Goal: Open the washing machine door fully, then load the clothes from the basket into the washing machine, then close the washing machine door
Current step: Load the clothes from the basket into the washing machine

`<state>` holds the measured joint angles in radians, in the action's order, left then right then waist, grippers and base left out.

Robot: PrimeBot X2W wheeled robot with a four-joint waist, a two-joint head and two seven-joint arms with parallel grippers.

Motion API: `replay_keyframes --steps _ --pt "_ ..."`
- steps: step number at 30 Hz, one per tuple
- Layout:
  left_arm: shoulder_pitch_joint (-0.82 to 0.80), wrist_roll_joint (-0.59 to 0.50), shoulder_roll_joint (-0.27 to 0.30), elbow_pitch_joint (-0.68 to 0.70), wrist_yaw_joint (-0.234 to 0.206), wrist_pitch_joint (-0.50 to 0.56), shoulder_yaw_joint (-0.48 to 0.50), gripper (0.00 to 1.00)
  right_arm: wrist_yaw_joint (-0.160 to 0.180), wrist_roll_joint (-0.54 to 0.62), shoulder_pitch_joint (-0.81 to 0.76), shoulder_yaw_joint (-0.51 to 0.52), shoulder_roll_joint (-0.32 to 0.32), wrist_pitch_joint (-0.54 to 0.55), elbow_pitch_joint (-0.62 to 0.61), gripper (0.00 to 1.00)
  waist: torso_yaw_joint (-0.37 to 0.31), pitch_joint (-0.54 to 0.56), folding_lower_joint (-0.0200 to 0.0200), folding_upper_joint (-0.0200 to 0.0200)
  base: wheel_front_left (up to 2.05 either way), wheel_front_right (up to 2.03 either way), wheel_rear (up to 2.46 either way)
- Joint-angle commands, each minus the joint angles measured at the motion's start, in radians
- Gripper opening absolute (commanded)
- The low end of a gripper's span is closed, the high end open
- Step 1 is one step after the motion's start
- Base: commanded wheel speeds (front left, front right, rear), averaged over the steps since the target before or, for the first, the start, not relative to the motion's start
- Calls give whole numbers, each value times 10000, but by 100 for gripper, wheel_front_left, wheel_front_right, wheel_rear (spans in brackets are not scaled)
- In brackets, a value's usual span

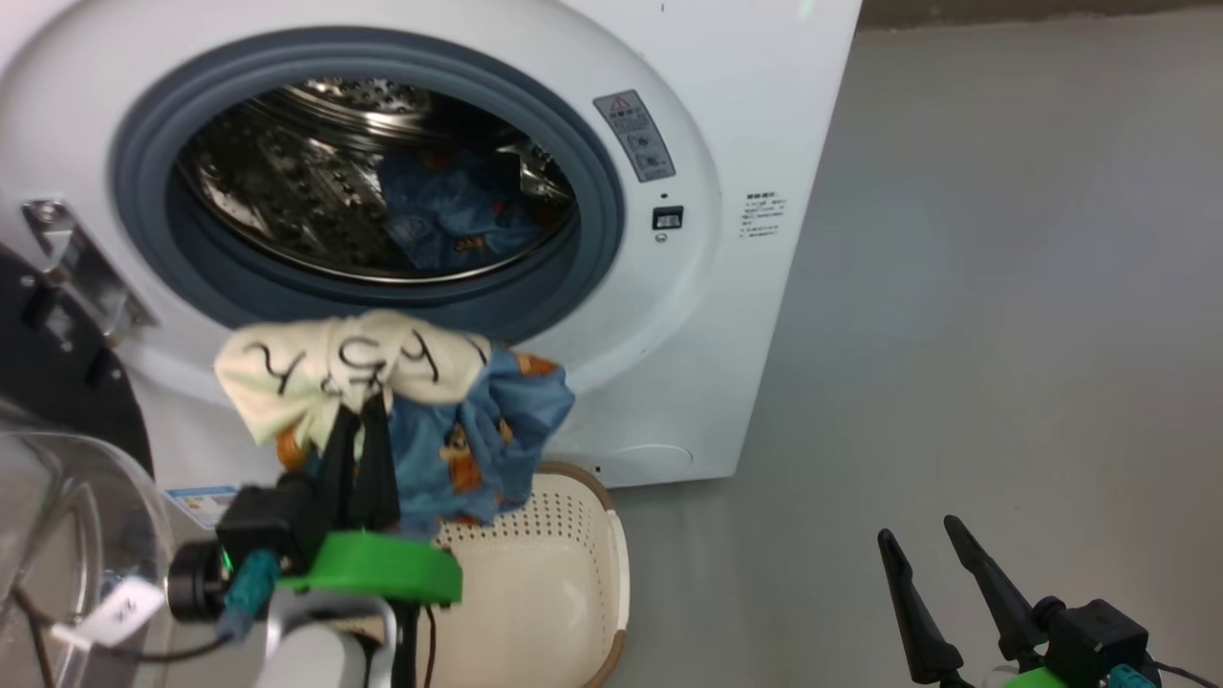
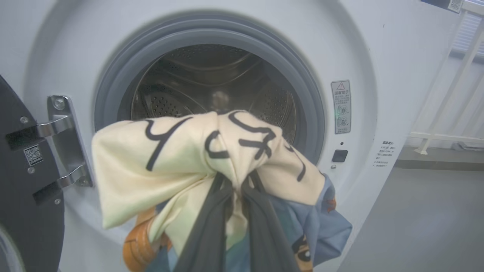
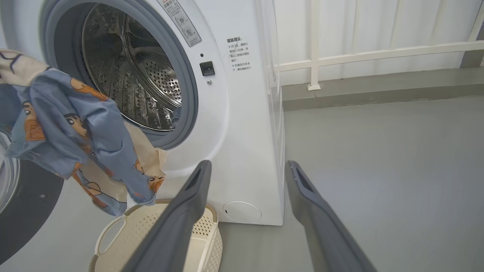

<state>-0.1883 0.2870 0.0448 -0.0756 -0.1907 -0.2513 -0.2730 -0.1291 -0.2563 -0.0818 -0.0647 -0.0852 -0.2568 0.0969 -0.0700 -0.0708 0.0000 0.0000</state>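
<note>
The washing machine (image 1: pixel 736 115) stands with its steel drum (image 1: pixel 287 182) exposed, and a blue garment (image 1: pixel 449 215) lies inside. The washing machine door (image 1: pixel 57 382) is swung open at the left, its glass bowl (image 1: pixel 57 535) below. My left gripper (image 1: pixel 368 401) is shut on a bundle of the clothes (image 1: pixel 344 368), cream with black marks over blue printed fabric, hanging in front of the gasket's lower rim and above the basket (image 1: pixel 573 573). In the left wrist view the clothes (image 2: pixel 181 158) drape over my fingers (image 2: pixel 211 219). My right gripper (image 1: pixel 917 528) stands open at the lower right.
A metal hinge (image 2: pixel 64 139) joins the door (image 2: pixel 22 189) to the machine. A white railing (image 3: pixel 314 56) runs behind the machine's right side. Grey floor (image 1: pixel 1003 334) spreads to the right. The basket (image 3: pixel 124 234) sits on the floor under the hanging clothes (image 3: pixel 75 128).
</note>
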Motion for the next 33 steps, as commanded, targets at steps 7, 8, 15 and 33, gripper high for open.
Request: replay_keyframes --steps 7,8,15,33 --pt "-2860 52 55 -1411 -56 -105 761 0 -16 -90 713 -383 -2 -49 -245 100 -822 -1346 0 0 0 0 0" --pt "-2860 52 55 -1411 -56 -105 761 0 -16 -90 713 -383 -2 -49 -245 100 -822 -1346 0 0 0 0 0" --pt "-5201 -313 283 -3272 228 -105 1401 0 -16 -162 1323 -677 50 -49 -260 100 -1579 -2544 0 0 0 0 0" --pt "-7742 -1352 1672 -5450 433 -105 3055 0 -16 -391 1787 -896 246 -49 -224 100 -3259 -4369 0 0 0 0 0"
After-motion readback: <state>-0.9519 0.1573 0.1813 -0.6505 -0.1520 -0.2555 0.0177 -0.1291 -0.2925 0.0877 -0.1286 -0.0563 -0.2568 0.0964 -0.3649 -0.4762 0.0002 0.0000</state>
